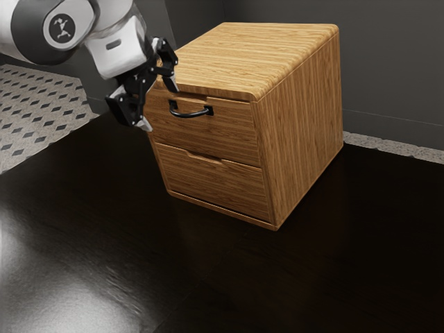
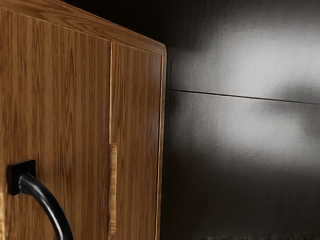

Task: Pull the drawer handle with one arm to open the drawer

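Observation:
A wooden cabinet [image 1: 298, 118] with two drawers stands on the dark floor. Its top drawer [image 1: 232, 132] sits flush with the front and carries a black bow handle [image 1: 191, 112]. My gripper [image 1: 160, 108] hangs at the cabinet's upper corner on the exterior view's left, just beside that end of the handle. Its fingers [image 1: 170, 75] stand wide apart, open, with nothing between them. In the wrist view the handle [image 2: 44, 200] and its square mount curve out from the drawer front [image 2: 55, 100] close under my hand.
The lower drawer [image 1: 215, 182] has a thin wooden lip [image 1: 205, 159], seen too in the wrist view [image 2: 113, 190]. Glossy dark floor [image 1: 208, 277] spreads in front of the cabinet. A patterned tiled area [image 1: 35, 111] lies at the exterior view's left, and a grey wall behind.

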Robot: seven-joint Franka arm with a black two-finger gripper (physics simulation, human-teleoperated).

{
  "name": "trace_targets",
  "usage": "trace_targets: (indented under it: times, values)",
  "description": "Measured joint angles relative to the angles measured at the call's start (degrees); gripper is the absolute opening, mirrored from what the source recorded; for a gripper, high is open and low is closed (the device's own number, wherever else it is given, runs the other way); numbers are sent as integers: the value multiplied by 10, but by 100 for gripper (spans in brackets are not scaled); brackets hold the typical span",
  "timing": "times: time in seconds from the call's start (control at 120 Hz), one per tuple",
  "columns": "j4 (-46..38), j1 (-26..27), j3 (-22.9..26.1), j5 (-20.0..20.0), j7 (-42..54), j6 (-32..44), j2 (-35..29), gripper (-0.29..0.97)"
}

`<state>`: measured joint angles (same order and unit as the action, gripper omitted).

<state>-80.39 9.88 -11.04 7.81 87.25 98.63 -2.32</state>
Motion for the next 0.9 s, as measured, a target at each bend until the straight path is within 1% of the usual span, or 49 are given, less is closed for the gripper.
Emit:
trace_targets:
  times: [0.225, 0.375, 0.608, 0.75, 0.817, 0.9]
  values:
    - [-22, 19, -2, 29, 80, 69, 1, 68]
    - [-54, 32, -11, 38, 119, 110, -6, 68]
    - [-71, 6, -15, 41, 161, 138, -8, 68]
    - [-88, 12, -16, 43, 179, 148, -10, 68]
    - [-103, 22, -25, 44, 186, 156, -12, 68]
    - [-113, 19, -29, 44, 194, 172, -13, 68]
